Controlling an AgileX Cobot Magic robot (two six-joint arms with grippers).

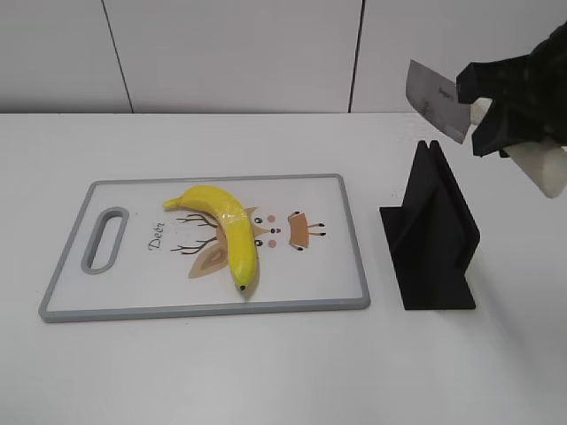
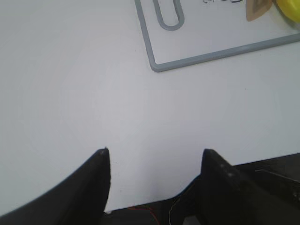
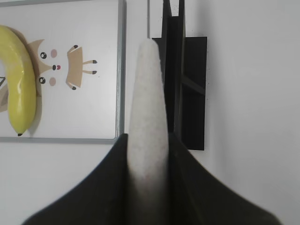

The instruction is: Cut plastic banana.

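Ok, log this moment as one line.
right gripper: holds knife above stand | left gripper: open, moving | banana: uncut on board

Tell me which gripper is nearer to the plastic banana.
Probably right. The right gripper, gripping the knife, is raised above the black stand beside the board. The left gripper hovers over bare table off the board's handle corner, plastic banana barely visible.

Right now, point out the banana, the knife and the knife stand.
plastic banana [image 1: 232, 228]: exterior view, middle of its body.
knife [image 1: 434, 99]: exterior view, flat of the blade.
knife stand [image 1: 431, 232]: exterior view, its upright panel.
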